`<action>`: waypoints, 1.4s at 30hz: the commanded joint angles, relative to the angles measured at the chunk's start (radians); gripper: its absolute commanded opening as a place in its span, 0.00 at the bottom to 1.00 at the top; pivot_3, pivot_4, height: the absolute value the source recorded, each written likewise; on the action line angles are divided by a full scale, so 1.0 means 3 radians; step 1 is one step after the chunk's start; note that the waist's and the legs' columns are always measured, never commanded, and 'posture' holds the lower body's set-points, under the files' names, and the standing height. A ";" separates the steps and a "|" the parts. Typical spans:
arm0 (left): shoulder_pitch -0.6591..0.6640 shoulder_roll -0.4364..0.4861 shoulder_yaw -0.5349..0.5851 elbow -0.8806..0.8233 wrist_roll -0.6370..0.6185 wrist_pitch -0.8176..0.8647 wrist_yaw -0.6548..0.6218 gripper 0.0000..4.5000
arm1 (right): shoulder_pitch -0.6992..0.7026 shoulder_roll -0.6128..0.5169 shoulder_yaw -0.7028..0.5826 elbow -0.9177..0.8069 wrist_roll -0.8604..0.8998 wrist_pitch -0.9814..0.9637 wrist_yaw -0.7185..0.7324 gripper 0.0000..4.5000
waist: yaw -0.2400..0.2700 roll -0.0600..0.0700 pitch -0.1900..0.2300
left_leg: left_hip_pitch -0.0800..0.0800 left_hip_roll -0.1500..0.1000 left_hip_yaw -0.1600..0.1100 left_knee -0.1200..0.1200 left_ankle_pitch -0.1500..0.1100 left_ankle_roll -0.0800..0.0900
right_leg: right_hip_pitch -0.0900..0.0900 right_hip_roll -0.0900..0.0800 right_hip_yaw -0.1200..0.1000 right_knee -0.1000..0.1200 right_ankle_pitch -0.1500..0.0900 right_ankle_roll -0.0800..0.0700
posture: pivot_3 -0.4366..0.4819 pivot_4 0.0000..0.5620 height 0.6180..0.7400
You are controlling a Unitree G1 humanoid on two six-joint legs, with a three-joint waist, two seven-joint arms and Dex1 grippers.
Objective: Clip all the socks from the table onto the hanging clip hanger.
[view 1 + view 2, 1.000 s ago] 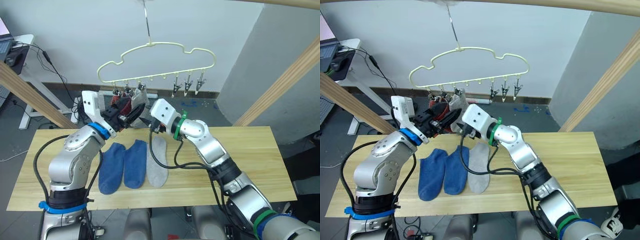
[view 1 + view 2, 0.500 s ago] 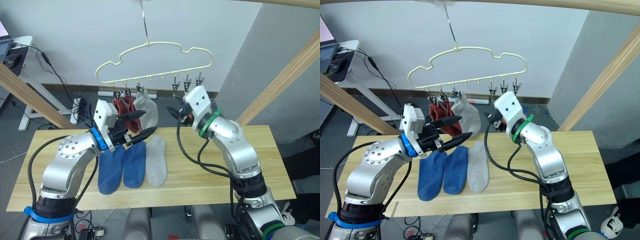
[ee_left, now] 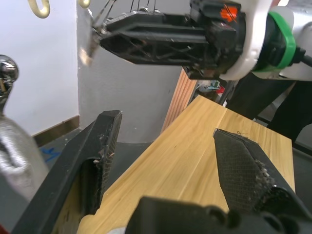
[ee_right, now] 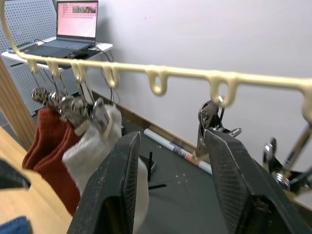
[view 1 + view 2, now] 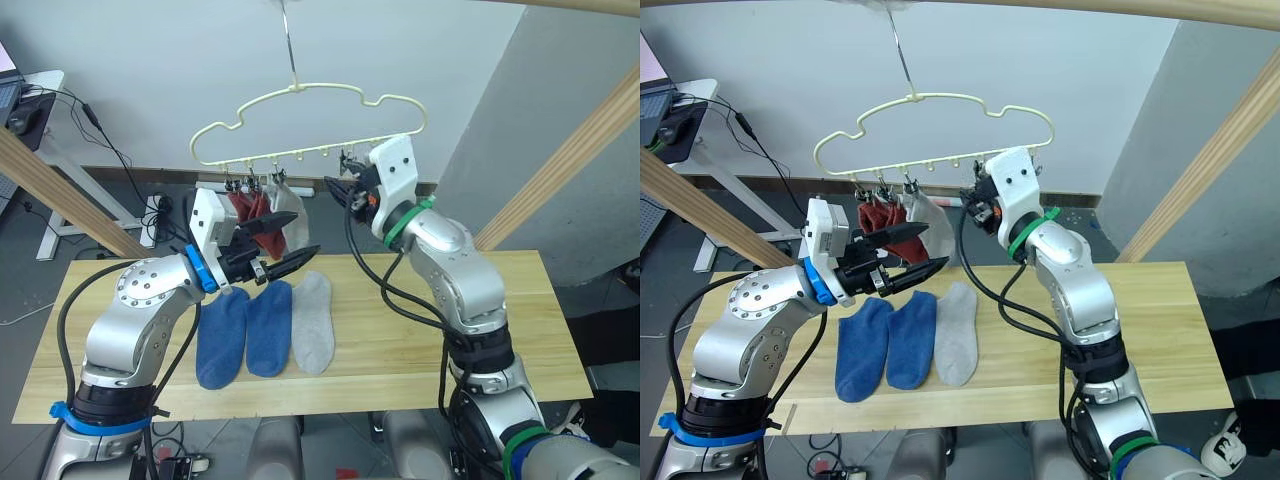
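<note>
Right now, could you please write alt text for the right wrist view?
The right end effector, open, faces a silver clip on the pale-yellow clip hanger. Two dark red socks and a grey sock hang clipped further along.

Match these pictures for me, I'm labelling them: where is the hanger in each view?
Left eye: hanger, top centre, over the hung socks.
Right eye: top centre too.
Left wrist: yellow loops beyond the right gripper.
Right wrist: yellow bar past that gripper.
Shared landmark: the right gripper at its clips.
</note>
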 commanded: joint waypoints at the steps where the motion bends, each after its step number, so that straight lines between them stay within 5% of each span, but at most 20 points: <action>1: -0.0052 -0.0027 -0.0007 -0.0084 0.0013 -0.0074 0.0012 0.76 | -0.0007 -0.0017 0.0035 -0.0241 0.0065 -0.0073 0.0009 0.48 | 0.0000 0.0000 0.0000 | 0.0000 0.0000 0.0000 0.0000 0.0000 0.0000 | 0.0000 0.0000 0.0000 0.0000 0.0000 0.0000 | 0.42 0.49 0.85; 16: -0.0128 -0.0051 -0.0024 0.0003 0.0021 -0.0082 -0.0062 0.76 | 0.0493 -0.0451 0.0161 -0.1128 0.0253 0.0328 0.0129 0.48 | -0.0006 0.0000 0.0000 | -0.0004 -0.0001 -0.0002 0.0001 0.0000 0.0000 | -0.0002 0.0000 -0.0002 -0.0002 -0.0009 0.0015 | 0.39 0.50 0.85; 42: -0.0360 -0.0070 -0.0048 0.0165 0.0025 -0.0089 -0.0117 0.76 | -0.0196 -0.0093 -0.0066 -0.0069 0.0314 0.0303 -0.0284 0.48 | -0.0006 0.0001 0.0001 | -0.0007 -0.0001 -0.0001 -0.0001 0.0000 0.0001 | -0.0004 -0.0001 -0.0001 -0.0002 0.0000 0.0001 | 0.41 0.56 0.85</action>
